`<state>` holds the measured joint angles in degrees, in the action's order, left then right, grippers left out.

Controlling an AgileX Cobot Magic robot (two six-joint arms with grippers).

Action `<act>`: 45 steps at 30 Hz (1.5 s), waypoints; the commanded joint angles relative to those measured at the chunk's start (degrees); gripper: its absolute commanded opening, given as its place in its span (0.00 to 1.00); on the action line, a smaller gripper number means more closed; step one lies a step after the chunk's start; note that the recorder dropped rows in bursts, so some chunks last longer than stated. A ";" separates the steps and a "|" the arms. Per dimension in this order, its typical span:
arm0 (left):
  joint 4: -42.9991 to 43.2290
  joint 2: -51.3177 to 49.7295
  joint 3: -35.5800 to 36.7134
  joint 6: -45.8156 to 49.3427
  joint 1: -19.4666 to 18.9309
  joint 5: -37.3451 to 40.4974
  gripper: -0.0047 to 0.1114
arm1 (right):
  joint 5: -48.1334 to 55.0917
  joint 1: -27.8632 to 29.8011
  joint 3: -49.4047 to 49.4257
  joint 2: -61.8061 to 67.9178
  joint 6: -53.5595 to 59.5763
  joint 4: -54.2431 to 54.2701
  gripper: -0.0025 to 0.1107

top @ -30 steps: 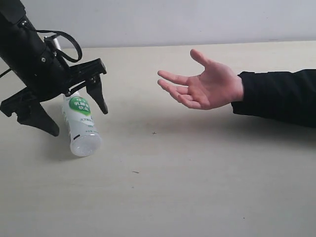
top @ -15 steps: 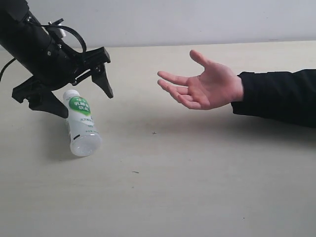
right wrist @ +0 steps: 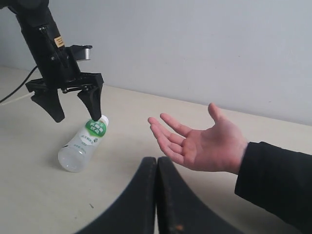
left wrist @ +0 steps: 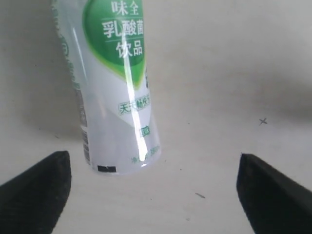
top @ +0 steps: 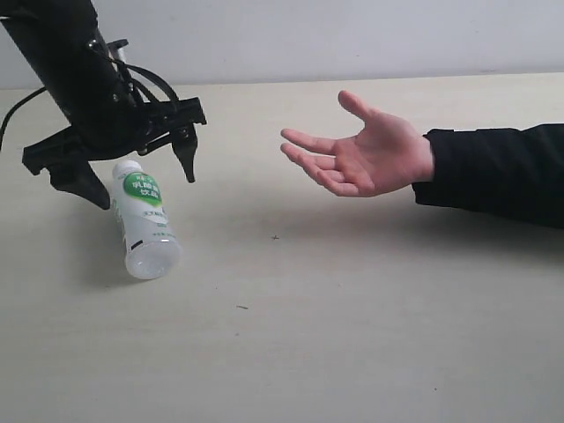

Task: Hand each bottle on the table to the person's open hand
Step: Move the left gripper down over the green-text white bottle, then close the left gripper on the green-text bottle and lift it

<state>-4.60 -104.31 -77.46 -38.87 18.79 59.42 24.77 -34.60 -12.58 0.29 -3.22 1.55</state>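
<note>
A single bottle point(top: 141, 222) lay on its side on the pale beige worktop point(top: 352, 317), towards the left of the exterior view, its white cap turned towards the far wall and its clear base towards the camera. Its label carried a round green mark with white characters, which the left wrist view showed close up. The left arm's fingers point(top: 183, 154) hung spread wide above the cap end of the bottle, one black tip on each side of it, and they clasped nothing. Both the exterior view and the left wrist view showed a gap between the tips and the bottle. The person's open hand point(top: 366, 152) was held out from the right of the exterior view, palm up with fingers spread and thumb raised, on an arm in a black sleeve point(top: 493, 172). It floated a little above the worktop, with a soft shadow under it, and was well apart from the bottle and empty. The right arm's fingers point(right wrist: 141, 200) showed only in the right wrist view, pressed together tip to tip with nothing between them, well back from both the bottle and the hand.
</note>
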 commanded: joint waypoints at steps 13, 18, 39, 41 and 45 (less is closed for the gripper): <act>2.75 -5.18 -0.31 -2.29 -1.86 -1.73 0.79 | -0.56 0.03 0.18 -0.29 0.07 0.10 0.02; 2.87 -5.18 0.12 -3.48 -2.81 -2.86 0.80 | -0.56 0.03 0.18 -0.29 0.07 0.10 0.02; 4.60 -6.20 5.28 -8.28 -3.57 -11.20 0.80 | -0.56 0.03 0.18 -0.29 0.07 0.00 0.02; 4.60 -7.02 5.28 -8.23 -3.57 -11.20 0.80 | -0.56 0.03 0.18 -0.29 0.07 0.00 0.02; 4.22 -9.22 5.28 -7.54 -3.57 -11.20 0.80 | -0.56 0.03 0.18 -0.29 0.07 0.00 0.02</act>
<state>0.00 -112.29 -72.49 -46.87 15.39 48.64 24.77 -34.60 -12.58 0.29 -3.22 1.55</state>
